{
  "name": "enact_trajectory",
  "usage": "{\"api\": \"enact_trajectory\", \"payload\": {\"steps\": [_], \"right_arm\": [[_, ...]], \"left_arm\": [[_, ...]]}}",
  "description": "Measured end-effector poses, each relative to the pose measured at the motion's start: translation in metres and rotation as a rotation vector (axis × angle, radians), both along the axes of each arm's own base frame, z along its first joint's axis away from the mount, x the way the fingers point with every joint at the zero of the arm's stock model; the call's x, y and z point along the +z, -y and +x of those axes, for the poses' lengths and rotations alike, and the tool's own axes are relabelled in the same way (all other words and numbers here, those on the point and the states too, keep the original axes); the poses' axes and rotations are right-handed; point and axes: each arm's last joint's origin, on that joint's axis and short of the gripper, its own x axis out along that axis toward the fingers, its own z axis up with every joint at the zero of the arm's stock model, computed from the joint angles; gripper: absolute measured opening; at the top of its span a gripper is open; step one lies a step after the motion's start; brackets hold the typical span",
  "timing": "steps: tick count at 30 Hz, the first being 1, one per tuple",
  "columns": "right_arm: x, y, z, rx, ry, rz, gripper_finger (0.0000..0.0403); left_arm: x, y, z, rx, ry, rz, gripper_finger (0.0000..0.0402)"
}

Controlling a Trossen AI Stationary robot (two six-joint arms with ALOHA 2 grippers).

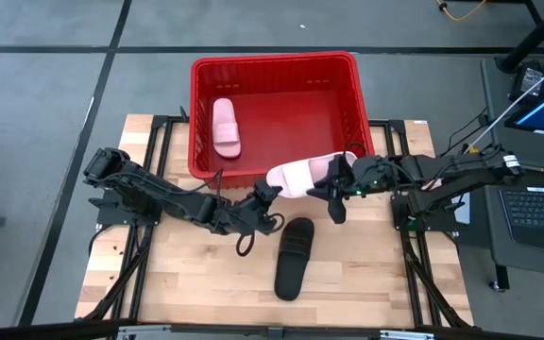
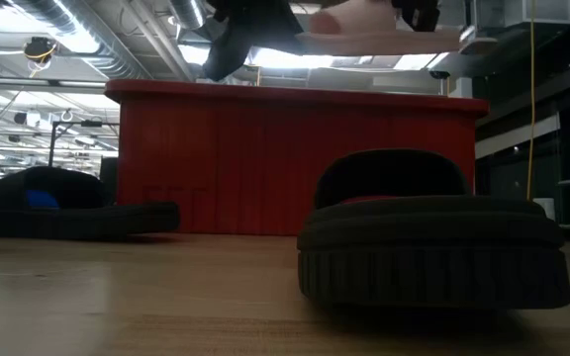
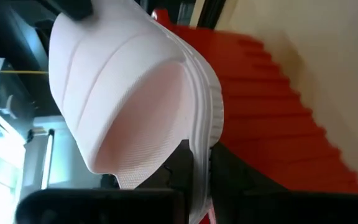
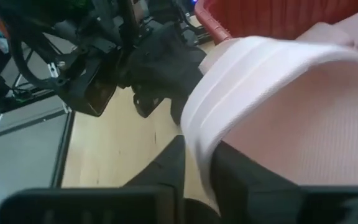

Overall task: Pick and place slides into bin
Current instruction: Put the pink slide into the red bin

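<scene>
Both grippers meet at one pale pink slide (image 1: 300,175), held in the air just over the near rim of the bin (image 1: 272,62). We find the left gripper (image 1: 268,192) pinching the slide's sole edge at the end farther from the bin; both wrist views show dark fingers straddling that pale edge. The right gripper (image 1: 340,179) also straddles the slide at the bin-side end, though we cannot tell whether it is gripping or letting go. A second pink slide (image 1: 226,127) lies inside the bin; a black slide (image 1: 294,257) rests on the table (image 1: 187,283), well short of the bin. We judge a hand-over or joint carry in progress. Next, one gripper must release cleanly and the slide must clear the rim before dropping.
</scene>
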Motion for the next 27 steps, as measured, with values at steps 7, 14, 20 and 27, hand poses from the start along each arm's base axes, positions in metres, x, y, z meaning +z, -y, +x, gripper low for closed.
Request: {"api": "enact_trajectory", "payload": {"steps": [7,14,20,27], "right_arm": [[0.000,0.000,0.000,0.049,0.002,-0.087,0.0126],[0.008,0.005,-0.007,0.066,0.035,-0.155,0.0143],[0.026,0.019,-0.028,0.038,0.111,-0.208,0.0144],[0.033,0.029,-0.045,0.016,0.112,-0.280,0.0133]], "left_arm": [[0.004,-0.002,-0.003,0.033,0.002,0.027,0.0027],[0.016,0.001,-0.011,0.040,0.033,0.036,0.0026],[0.029,0.001,-0.019,0.118,0.085,0.058,0.0026],[0.040,-0.015,-0.022,0.162,0.168,-0.007,0.0025]]}}
